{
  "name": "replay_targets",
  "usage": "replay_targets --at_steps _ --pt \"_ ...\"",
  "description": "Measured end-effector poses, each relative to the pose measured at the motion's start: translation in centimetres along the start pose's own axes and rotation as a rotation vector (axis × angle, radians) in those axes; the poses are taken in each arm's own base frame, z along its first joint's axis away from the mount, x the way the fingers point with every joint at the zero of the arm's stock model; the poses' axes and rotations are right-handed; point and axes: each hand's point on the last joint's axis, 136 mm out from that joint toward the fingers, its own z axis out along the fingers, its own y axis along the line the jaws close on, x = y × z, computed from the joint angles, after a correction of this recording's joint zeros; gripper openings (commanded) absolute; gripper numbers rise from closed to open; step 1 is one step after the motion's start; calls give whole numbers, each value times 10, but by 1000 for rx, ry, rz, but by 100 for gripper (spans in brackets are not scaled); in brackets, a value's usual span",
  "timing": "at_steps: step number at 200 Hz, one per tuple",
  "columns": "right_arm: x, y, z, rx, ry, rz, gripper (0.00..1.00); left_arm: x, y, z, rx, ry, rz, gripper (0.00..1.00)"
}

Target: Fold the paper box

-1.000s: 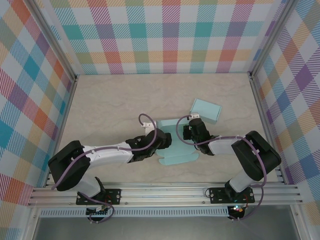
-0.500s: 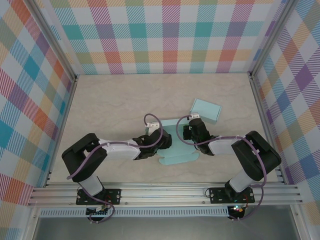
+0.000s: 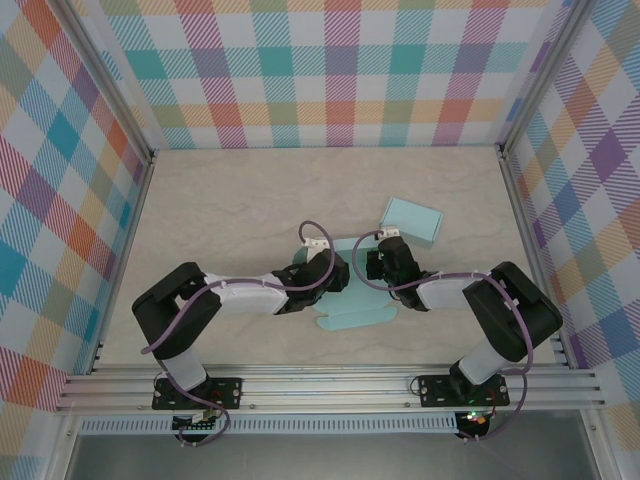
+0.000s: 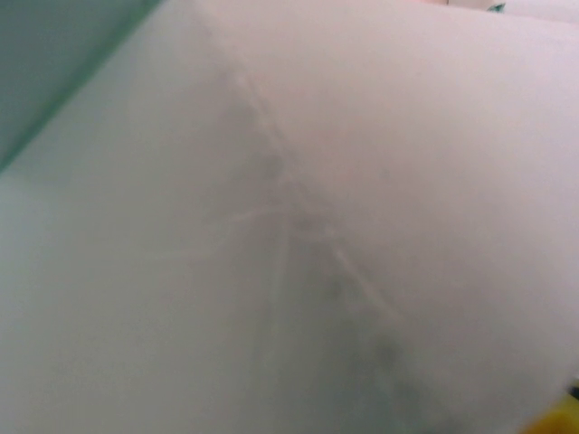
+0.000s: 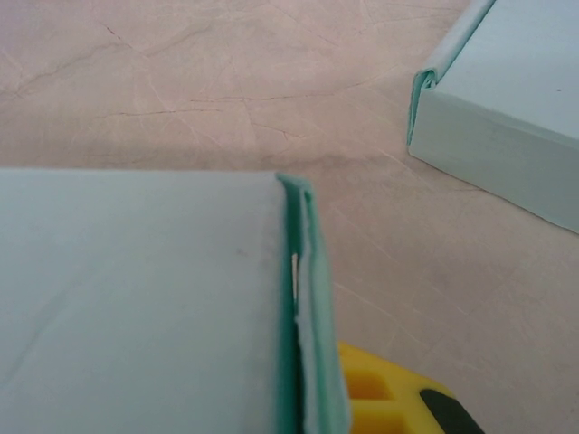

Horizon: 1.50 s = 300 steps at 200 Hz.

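Observation:
The paper box (image 3: 356,314) is a pale teal sheet lying partly folded on the table between my two arms. My left gripper (image 3: 328,275) lies low over its left part and covers that side. The left wrist view is a close blur of pale surface with a teal strip (image 4: 54,63) at the upper left, so how the jaws stand does not show. My right gripper (image 3: 376,266) is shut on the box's right wall. In the right wrist view that wall (image 5: 306,316) stands doubled and upright, with a yellow finger (image 5: 380,398) pressed against its outer face.
A second teal box (image 3: 412,221), folded up, sits just beyond the right gripper, and its corner (image 5: 507,136) is close in the right wrist view. Aluminium rails (image 3: 320,385) edge the table's near side and checked walls (image 3: 330,70) enclose the other sides.
My left arm has slid right and a little away from me, further over the box's left side. The right arm and its grip have not moved.

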Motion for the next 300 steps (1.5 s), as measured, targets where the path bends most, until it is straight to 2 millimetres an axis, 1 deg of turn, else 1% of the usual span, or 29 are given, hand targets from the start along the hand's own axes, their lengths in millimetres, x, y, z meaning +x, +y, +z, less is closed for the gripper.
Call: replay_targets --at_steps 27,42,61,74,93,106,122,136,145,162,177,188,203,216,228,247,272,285,293,300 --pt "0 -1 0 4 -1 0 0 -1 -2 -3 11 3 21 63" --pt "0 0 0 3 -1 1 0 -4 -3 -13 31 3 31 63" --pt "0 0 0 3 0 0 0 -12 -4 -36 71 -13 41 65" --pt "0 0 0 3 -1 0 0 -19 -6 -57 111 -30 50 69" --pt "0 0 0 2 0 0 0 -28 -12 -85 174 -54 65 71" --pt "0 0 1 2 0 0 0 -32 -14 -101 207 -66 74 74" --pt "-1 1 1 0 0 1 0 -35 -10 -118 221 -81 86 77" --pt "-1 1 2 -1 1 0 0 -42 -1 -130 196 -109 98 77" --pt "-1 1 2 -4 2 0 0 -50 9 -137 162 -137 99 75" --pt "-1 2 2 -5 2 0 0 -64 32 -146 73 -185 94 72" --pt "-1 2 2 -6 2 1 0 -79 63 -150 -29 -224 61 71" --pt "-1 3 2 -11 5 0 0 -90 87 -151 -103 -247 17 71" --pt "-1 4 3 -15 6 0 0 -98 117 -149 -185 -261 -33 70" --pt "-1 4 3 -16 6 0 0 -98 138 -143 -241 -250 -61 70" --pt "-1 5 3 -19 7 0 0 -93 148 -134 -268 -223 -62 70" --pt "-1 6 4 -22 8 1 0 -82 152 -114 -273 -166 -40 70" --pt "-2 7 5 -26 10 2 0 -71 148 -83 -255 -105 11 69" --pt "-2 8 5 -29 12 4 0 -64 145 -67 -240 -70 41 63" --pt "-2 8 6 -30 14 7 0 -60 143 -58 -230 -46 58 57" --pt "-2 9 6 -32 15 8 0 -56 139 -49 -217 -25 75 56"
